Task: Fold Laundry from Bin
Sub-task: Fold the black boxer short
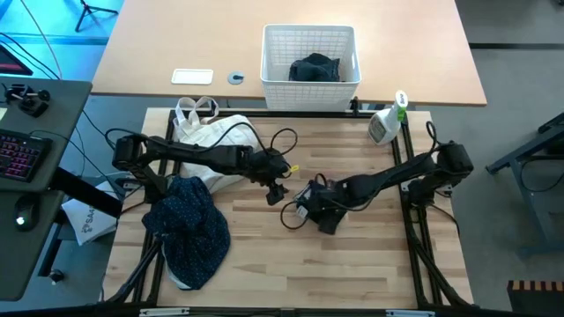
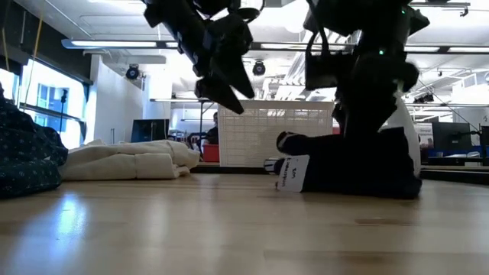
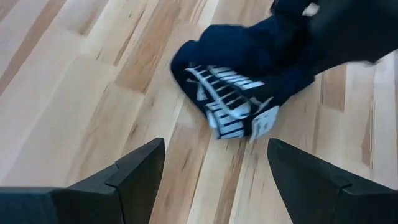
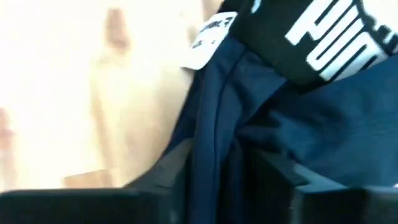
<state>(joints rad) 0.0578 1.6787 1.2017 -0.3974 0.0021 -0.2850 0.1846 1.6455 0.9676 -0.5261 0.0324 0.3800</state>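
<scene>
— Where's the dark navy piece (image 1: 319, 204)?
— I see it centre frame, overhead, under my right gripper (image 1: 310, 204); its grip I can't tell. Left gripper (image 1: 278, 189) hovers alongside, fingers wide.

A: Any text legible?
B: Bold white block letters, roughly "PUM", cut off at the edge, are seen on a black band (image 4: 311, 43) of the dark navy garment (image 4: 298, 137).
A: Tags?
B: A white tag (image 3: 264, 121) is sewn beside it; its print cannot be read. Nothing else is legible.
</scene>
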